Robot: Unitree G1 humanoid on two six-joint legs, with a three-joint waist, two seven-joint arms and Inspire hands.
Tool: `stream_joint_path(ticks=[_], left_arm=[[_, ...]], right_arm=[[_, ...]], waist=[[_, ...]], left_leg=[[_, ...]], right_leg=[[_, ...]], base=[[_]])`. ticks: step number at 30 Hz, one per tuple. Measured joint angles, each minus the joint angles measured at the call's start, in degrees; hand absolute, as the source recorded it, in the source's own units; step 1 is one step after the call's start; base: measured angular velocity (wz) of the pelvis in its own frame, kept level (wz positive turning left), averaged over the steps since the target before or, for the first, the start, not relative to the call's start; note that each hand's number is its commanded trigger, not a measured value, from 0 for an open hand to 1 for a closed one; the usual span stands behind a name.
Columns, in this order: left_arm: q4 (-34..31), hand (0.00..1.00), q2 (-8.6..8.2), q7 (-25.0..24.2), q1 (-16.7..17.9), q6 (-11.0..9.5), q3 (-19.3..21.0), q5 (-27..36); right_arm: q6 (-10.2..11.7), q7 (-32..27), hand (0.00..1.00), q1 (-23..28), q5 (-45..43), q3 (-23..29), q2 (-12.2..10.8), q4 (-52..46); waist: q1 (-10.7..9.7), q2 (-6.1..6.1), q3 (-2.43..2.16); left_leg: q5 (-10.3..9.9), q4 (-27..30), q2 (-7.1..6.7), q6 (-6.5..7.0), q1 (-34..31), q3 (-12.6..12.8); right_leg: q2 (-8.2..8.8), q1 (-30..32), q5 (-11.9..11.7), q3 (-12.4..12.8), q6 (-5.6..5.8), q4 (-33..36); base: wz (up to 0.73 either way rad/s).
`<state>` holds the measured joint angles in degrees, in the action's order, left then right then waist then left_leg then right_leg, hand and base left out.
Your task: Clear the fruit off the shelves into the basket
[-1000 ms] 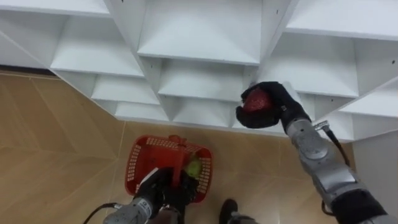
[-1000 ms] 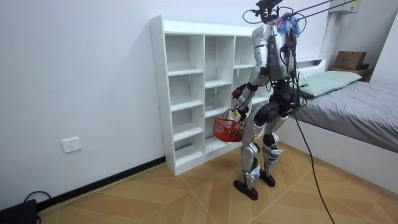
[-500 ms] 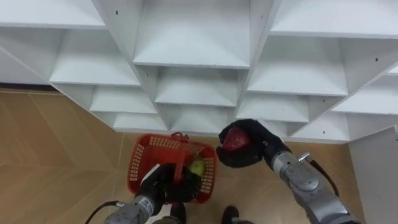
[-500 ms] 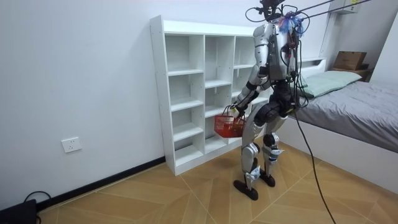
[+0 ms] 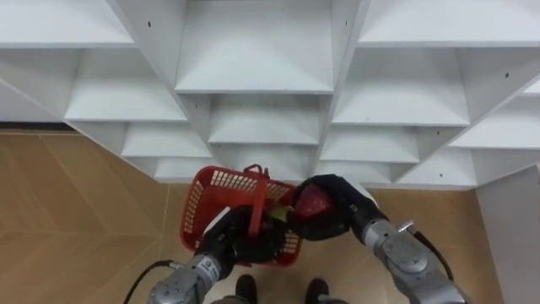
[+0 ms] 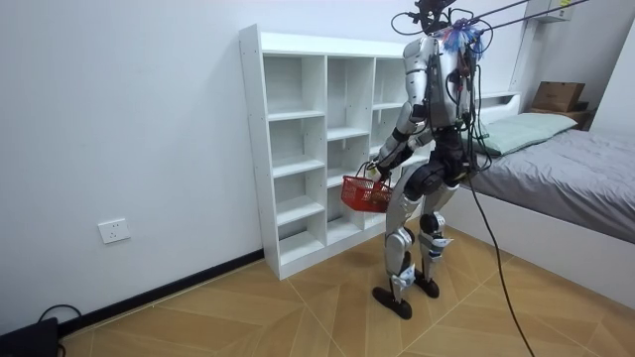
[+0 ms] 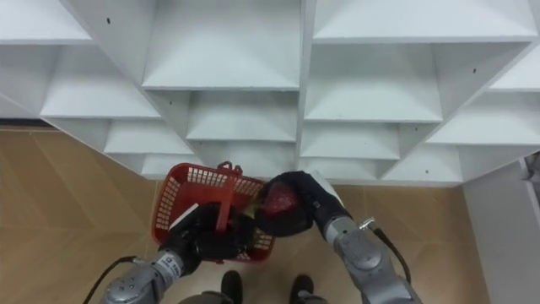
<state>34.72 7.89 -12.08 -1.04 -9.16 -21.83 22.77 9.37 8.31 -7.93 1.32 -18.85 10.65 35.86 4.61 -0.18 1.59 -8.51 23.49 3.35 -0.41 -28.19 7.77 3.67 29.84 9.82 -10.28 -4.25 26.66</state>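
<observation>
Red fruit [image 5: 310, 203], dark and rounded, has come down from in front of the white closet [image 5: 253, 51] to just over the right rim of the red basket [image 5: 202, 205]. The right hand [image 5: 344, 203] reaches in from the basket's right, fingers curled round the fruit. The left hand [image 5: 229, 245] grips the basket's upright handle.

White wall [image 6: 129, 119], herringbone wood floor [image 6: 298, 317], grey bed [image 6: 571, 188].

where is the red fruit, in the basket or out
Out: the right hand grips the red fruit over the basket at its right rim.
</observation>
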Motion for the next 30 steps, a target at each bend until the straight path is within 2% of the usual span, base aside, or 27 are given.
stream_joint_path(ticks=[2, 8, 15, 19, 24, 30], left_arm=[[0.01, 1.0, 0.14, 0.02, 0.13, -0.02, -0.85, 2.03], [0.05, 1.0, -0.08, -0.04, 0.3, -0.05, -1.85, 5.62], [0.09, 1.0, -0.27, -1.5, 0.23, -0.04, -2.23, 6.9], [0.09, 1.0, -0.27, -2.15, 0.24, -0.03, -2.23, 6.91], [0.19, 1.0, -0.29, -2.49, -0.16, 0.1, -3.31, 7.01], [1.37, 1.0, -0.55, -3.48, -1.57, 0.58, -4.0, 7.08]], right_arm=[[0.61, -0.95, 1.0, -0.11, 2.54, -0.03, -0.17, 3.0], [0.59, -2.8, 1.0, -0.74, 3.4, 0.02, -1.31, 8.44], [0.52, -4.68, 1.0, -1.78, 3.4, 0.0, -2.21, 10.78], [0.52, -6.03, 1.0, -2.33, 3.4, 0.01, -2.2, 10.78], [0.48, -6.66, 1.0, -2.95, 3.37, 0.03, -2.08, 11.01], [-0.41, -8.73, 1.0, -4.87, 3.41, 0.0, -2.17, 11.02]], waist=[[0.0, 0.14, 0.1], [-0.13, 0.32, 0.14], [0.12, 0.3, 0.21], [0.14, 0.34, 0.42], [0.04, 1.17, 0.97], [0.0, 1.26, 1.02]], left_leg=[[0.0, -0.2, 0.0, 0.0, 0.56, -0.01], [-0.03, -0.21, 0.01, 0.03, 0.92, 0.03], [-0.07, -0.15, 0.0, 0.1, 0.88, 0.02], [-0.11, -0.15, 0.0, 0.13, 0.84, 0.01], [-0.21, -0.09, -0.09, 0.27, 0.67, 0.06], [-0.21, -0.15, -0.14, 0.28, 0.59, 0.09]], right_leg=[[0.0, -0.65, 0.0, -0.08, 0.01, -0.17], [0.0, -1.0, 0.05, 0.01, 0.09, -0.15], [0.02, -0.97, 0.05, 0.0, 0.1, -0.14], [0.02, -0.96, 0.06, -0.02, 0.1, -0.17], [0.17, -0.78, 0.16, -0.03, 0.26, 0.01], [0.19, -0.65, 0.22, -0.02, 0.31, -0.08]], base=[[0.0], [0.0], [0.0], [0.0], [0.0], [0.0]])
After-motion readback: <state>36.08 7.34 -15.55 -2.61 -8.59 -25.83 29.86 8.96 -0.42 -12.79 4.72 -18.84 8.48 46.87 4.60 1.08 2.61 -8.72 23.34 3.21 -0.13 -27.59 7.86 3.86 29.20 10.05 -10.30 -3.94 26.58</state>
